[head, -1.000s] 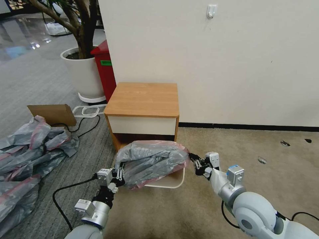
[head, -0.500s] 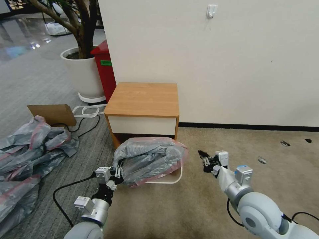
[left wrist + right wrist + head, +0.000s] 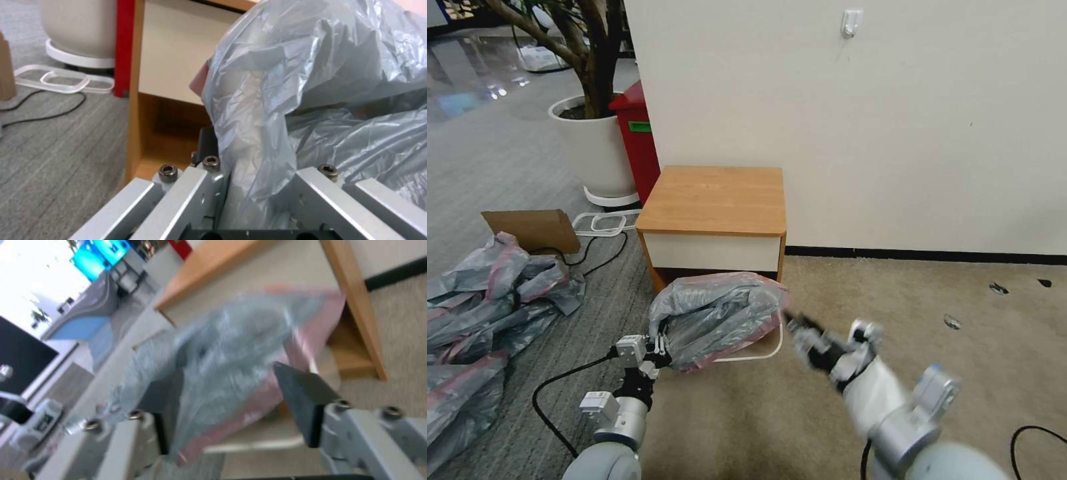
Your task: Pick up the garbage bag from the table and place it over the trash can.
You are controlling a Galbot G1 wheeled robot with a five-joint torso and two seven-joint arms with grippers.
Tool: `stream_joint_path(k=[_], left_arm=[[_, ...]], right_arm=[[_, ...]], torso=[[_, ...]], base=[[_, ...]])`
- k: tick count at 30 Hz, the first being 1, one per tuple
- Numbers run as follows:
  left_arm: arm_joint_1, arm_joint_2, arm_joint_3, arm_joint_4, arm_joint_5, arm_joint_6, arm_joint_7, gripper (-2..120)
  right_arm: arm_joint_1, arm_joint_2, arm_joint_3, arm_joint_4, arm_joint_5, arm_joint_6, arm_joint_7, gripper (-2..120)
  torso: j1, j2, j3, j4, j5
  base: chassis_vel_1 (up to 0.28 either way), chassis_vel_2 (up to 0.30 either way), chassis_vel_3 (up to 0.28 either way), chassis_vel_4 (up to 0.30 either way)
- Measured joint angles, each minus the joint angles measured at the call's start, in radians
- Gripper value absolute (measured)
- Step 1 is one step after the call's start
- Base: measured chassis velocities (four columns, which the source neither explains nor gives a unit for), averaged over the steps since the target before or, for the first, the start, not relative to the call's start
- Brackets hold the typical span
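Bag (image 3: 717,313) is lying draped over the can (image 3: 760,355), which is standing on the carpet just in front of the worktop (image 3: 714,199); only a stretch of the can's white rim nearest the robot is showing under the plastic. Left gripper (image 3: 660,348) is sitting low at the bag's left edge with its jaws pinching a fold of grey film, which the left wrist view (image 3: 253,186) is showing bunched between the two metal fingers. Right gripper (image 3: 800,328) is hanging just beside the bag's pink right edge, apart from it, and in the right wrist view (image 3: 231,406) its jaws are standing spread with nothing gripped, the bag (image 3: 231,350) lying beyond them. Judging from this, the pick from the worktop is done, since its top is bare, and the bag is already resting on the can. What is looking unfinished is the fit: the mouth is crumpled on top and not visibly stretched round the whole rim, so the near and right sides probably need pulling down, and the left grip is yet to be let go. Off to the left, a heap of similar bags (image 3: 487,307) is lying on the floor, untouched.
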Motion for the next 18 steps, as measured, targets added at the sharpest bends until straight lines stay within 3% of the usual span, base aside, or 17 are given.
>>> stream_joint_path(k=[8,18], left_arm=[[0.007,-0.001,0.011,-0.006,0.004,-0.009,0.019,5],[0.007,-0.002,0.016,-0.009,0.009,-0.009,0.022,5]], right_arm=[[0.073,0.037,-0.077,-0.107,-0.017,-0.006,-0.002,91],[0.102,0.068,-0.101,-0.141,0.007,-0.007,0.019,96]], torso=[[0.000,0.000,0.000,0.0002,0.0002],[0.000,0.000,0.000,0.0001,0.0002]], base=[[0.000,0.000,0.000,0.000],[0.000,0.000,0.000,0.000]])
